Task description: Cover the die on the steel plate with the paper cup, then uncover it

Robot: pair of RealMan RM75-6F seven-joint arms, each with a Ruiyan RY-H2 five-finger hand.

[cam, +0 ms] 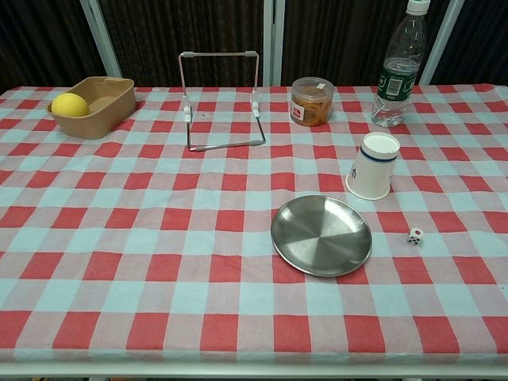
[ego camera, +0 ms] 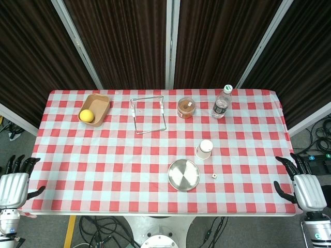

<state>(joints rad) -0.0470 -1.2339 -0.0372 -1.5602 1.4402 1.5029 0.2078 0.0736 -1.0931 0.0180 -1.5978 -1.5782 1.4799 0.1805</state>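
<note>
Steel shines bare on the round, shallow steel plate (cam: 321,236), which lies on the red-and-white checked tablecloth (cam: 143,230). Just to its right, off the plate, sits the small white die with dark pips (cam: 415,235). Behind the die stands the white paper cup (cam: 373,165), mouth down. Left hand (ego camera: 14,182) and right hand (ego camera: 302,183) hover at the table's near corners, fingers spread, holding nothing.
</note>
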